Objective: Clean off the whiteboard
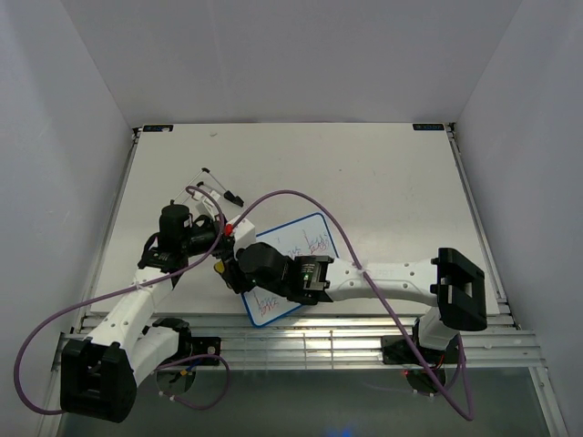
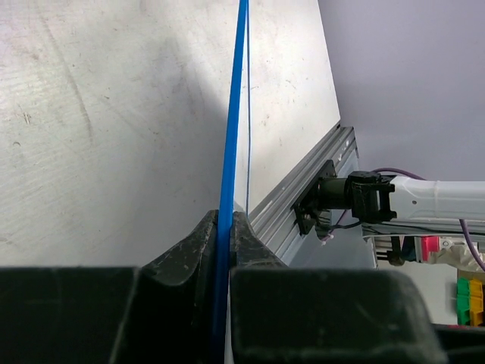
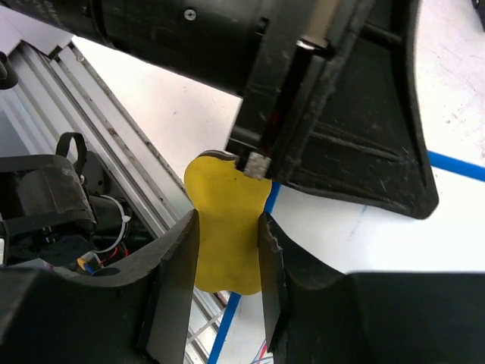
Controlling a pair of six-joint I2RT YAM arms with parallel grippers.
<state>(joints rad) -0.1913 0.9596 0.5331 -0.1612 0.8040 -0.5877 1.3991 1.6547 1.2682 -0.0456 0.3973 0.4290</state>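
Observation:
The whiteboard [image 1: 305, 250], white with a thin blue frame, lies tilted near the table's front, with red-blue scribbles on it. My left gripper [image 1: 225, 244] is shut on its left edge. In the left wrist view the blue frame [image 2: 233, 114] runs edge-on between the shut jaws of the left gripper [image 2: 224, 220]. My right gripper [image 1: 240, 271] is shut on a yellow eraser [image 3: 226, 262] and holds it over the board's left edge, just below the left gripper. In the right wrist view the right gripper [image 3: 228, 220] pinches the eraser, with the white board surface [image 3: 394, 235] beside it.
Black markers [image 1: 219, 188] lie behind the left gripper, and a small red piece sits on my right arm's wrist. The table's metal front rail [image 1: 301, 328] runs just below the board. A purple cable [image 1: 301, 196] arcs over the board. White walls enclose the table.

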